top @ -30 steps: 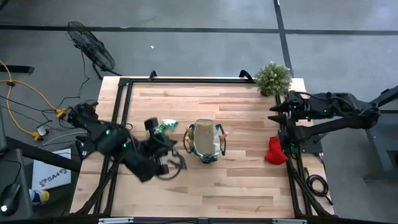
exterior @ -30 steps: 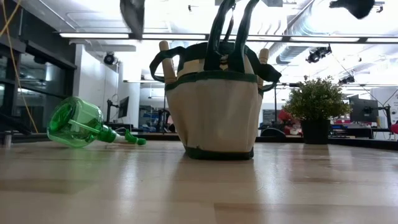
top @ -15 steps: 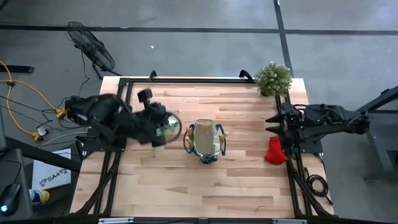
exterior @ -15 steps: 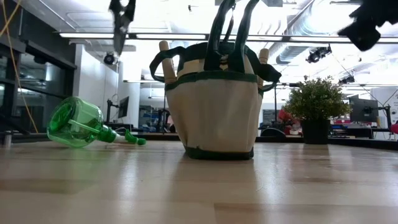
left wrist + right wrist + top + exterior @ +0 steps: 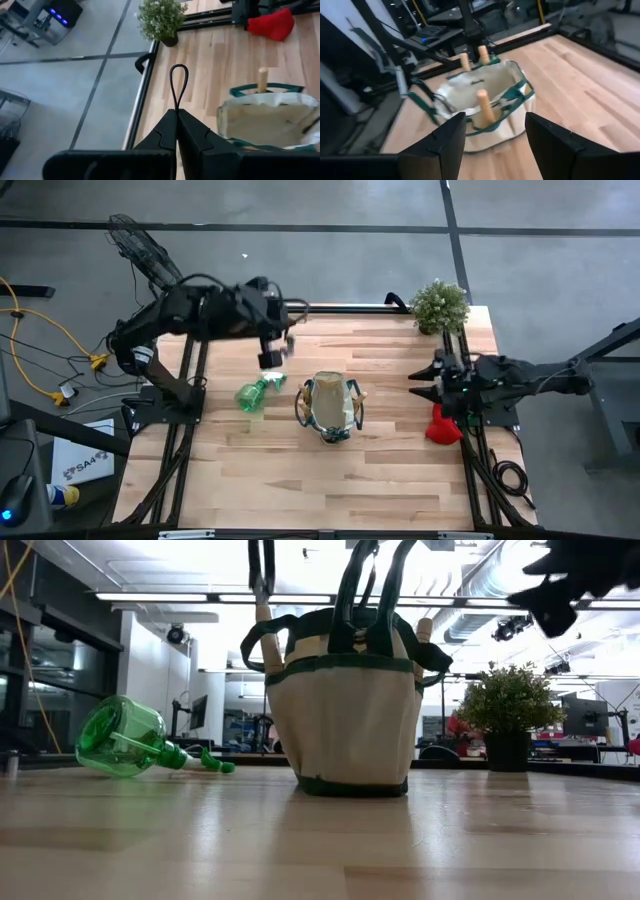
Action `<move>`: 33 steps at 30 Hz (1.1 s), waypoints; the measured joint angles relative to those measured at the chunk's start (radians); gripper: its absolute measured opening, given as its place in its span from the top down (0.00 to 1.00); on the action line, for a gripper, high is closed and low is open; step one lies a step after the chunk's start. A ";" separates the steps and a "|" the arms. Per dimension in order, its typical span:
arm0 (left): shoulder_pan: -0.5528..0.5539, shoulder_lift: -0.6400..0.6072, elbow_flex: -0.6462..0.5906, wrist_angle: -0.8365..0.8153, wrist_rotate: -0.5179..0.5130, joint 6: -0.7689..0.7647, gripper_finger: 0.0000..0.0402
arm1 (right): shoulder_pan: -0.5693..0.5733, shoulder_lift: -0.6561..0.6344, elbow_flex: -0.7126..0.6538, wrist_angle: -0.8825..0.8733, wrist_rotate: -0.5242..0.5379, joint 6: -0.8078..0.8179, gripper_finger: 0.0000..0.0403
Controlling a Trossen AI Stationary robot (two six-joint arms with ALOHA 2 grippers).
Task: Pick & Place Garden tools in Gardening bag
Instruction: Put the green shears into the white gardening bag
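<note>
Pale wood tabletop (image 5: pixel 300 470) carries the gardening bag (image 5: pixel 331 407) at its middle, wooden handles already poking out; the left gripper (image 5: pixel 275 350) has swung from the near-left up toward the far edge, jaws pinched on a thin black wire loop (image 5: pixel 178 83); the green spray bottle (image 5: pixel 255 392) lies left of the bag, unclaimed; the right gripper (image 5: pixel 422 385), jaws wide and empty, has eased toward the bag, the red glove (image 5: pixel 442 423) beside it, likely next.

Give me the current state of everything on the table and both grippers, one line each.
gardening bag: upright, wooden handles sticking out.
green spray bottle: lying on its side beside the bag, untouched.
red glove: lying at the table's right edge.
potted plant: upright at the far right corner.
left gripper: shut on a thin black loop, raised above the table.
right gripper: open, empty, facing the bag.
</note>
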 joint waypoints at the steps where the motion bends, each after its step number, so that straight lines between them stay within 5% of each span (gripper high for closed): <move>1: 0.023 0.000 0.000 0.011 0.022 0.023 1.00 | 0.000 0.007 -0.032 0.046 0.012 -0.020 0.51; 5: 0.107 0.000 0.000 0.050 0.124 0.108 1.00 | 0.000 0.026 -0.132 0.161 0.061 -0.115 0.51; 18: 0.329 0.001 -0.033 0.190 0.522 0.329 1.00 | 0.000 0.023 -0.211 0.155 0.258 -0.058 0.51; 33: 0.492 0.034 -0.119 0.385 0.897 0.446 1.00 | 0.000 0.022 -0.211 0.158 -0.002 0.066 0.51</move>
